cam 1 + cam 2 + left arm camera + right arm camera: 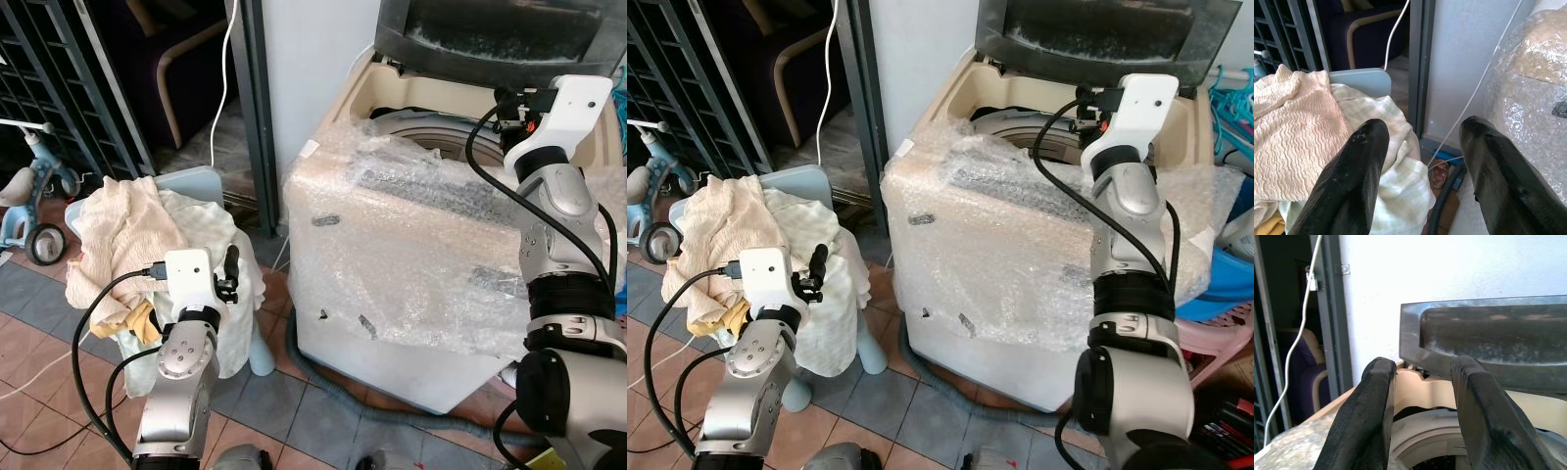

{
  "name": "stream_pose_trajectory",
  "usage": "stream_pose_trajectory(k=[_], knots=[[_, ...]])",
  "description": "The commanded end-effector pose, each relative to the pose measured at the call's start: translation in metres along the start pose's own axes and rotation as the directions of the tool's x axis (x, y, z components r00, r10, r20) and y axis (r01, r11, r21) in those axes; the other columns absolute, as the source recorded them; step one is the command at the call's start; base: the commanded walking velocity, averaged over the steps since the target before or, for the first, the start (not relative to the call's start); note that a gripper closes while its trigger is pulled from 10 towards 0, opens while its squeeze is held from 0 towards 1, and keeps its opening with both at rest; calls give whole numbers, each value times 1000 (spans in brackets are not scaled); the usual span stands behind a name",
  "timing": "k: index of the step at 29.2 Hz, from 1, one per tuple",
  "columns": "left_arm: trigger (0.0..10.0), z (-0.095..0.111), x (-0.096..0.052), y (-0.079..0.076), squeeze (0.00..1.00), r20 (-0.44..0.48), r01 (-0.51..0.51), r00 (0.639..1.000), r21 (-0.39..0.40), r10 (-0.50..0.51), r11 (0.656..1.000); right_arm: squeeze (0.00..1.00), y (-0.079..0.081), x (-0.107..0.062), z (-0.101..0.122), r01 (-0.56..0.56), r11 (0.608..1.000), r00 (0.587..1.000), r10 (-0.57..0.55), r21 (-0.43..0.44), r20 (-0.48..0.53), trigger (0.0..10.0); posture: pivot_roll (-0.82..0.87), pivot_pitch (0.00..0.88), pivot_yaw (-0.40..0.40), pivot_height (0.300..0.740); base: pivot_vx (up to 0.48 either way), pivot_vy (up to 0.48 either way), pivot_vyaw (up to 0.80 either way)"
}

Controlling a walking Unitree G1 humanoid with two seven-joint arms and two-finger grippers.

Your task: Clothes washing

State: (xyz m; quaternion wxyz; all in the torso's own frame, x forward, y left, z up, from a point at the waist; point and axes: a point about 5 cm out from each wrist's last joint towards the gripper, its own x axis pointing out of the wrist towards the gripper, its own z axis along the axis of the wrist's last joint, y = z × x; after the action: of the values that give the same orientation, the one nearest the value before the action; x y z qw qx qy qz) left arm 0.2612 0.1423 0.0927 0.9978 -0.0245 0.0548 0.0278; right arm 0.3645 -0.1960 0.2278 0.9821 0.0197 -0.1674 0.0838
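A top-loading washing machine wrapped in bubble wrap stands at the right, its dark lid raised. The drum opening shows beneath the lid. A pile of clothes, cream crinkled cloth over pale green checked cloth, lies on a light blue chair at the left. My left gripper is open just beside the pile's right side, nothing between its fingers. My right gripper is held high over the front of the washer's drum opening, open and empty, pointing across the drum toward the lid.
A child's tricycle stands at the far left before a metal grille. A grey hose curls on the tiled floor at the washer's foot. A dark door post and a white cable rise behind. A blue basin sits right of the washer.
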Motion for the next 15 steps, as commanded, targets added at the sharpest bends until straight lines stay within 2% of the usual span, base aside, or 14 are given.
stream_pose_trajectory(k=[1, 2, 3, 4, 5, 6, 8, 11, 15], knots=[[10000, 2, 1, 1, 0, 1, -8, 1000, 1, 8, 1000, 1000, 27, -8, -8, -115, 993, 993, 115, 11, -25, 10000, 6, 40, 18, 740, 0, 0, 0], [10000, 3, 1, 0, 0, 4, -8, 1000, 2, 8, 1000, 1000, 51, -23, -17, -193, 981, 981, 193, -22, -26, 10000, 6, 42, 18, 740, 0, 0, 0], [10000, 3, 1, 0, 0, 4, -8, 1000, 2, 8, 1000, 1000, 51, -23, -17, -193, 981, 981, 193, -22, -26, 10000, 6, 42, 18, 740, 0, 0, 0], [10000, 4, 1, 1, 0, 9, -11, 1000, 3, 11, 1000, 1000, 70, -38, -18, -234, 970, 972, 235, -60, 3, 10000, 7, 45, 19, 740, 0, 0, 0], [10000, 4, 1, 1, 0, 9, -16, 1000, 2, 16, 1000, 1000, 80, -45, -19, -260, 964, 965, 261, -63, 8, 10000, 6, 45, 20, 740, 0, 0, 0], [10000, 4, 0, 3, 0, 3, -24, 1000, -10, 24, 1000, 1000, 95, -55, -22, -302, 947, 953, 304, -108, 1, 10000, 3, 46, 22, 740, 0, 0, 0], [10000, 4, 0, 3, 0, 5, -25, 1000, -9, 25, 1000, 1000, 104, -62, -25, -337, 928, 940, 342, -160, -2, 10000, 2, 47, 25, 740, 0, 0, 0], [10000, 6, 0, 3, 0, 17, -14, 1000, -6, 14, 1000, 1000, 106, -64, -26, -337, 929, 941, 339, -156, -14, 10000, 0, 49, 26, 740, 0, 94, 800], [10000, 7, 0, 2, 0, 28, -6, 1000, -4, 6, 1000, 1000, 108, -68, -28, -320, 936, 947, 317, -146, -44, 10000, -2, 50, 23, 740, 323, 336, 800]])
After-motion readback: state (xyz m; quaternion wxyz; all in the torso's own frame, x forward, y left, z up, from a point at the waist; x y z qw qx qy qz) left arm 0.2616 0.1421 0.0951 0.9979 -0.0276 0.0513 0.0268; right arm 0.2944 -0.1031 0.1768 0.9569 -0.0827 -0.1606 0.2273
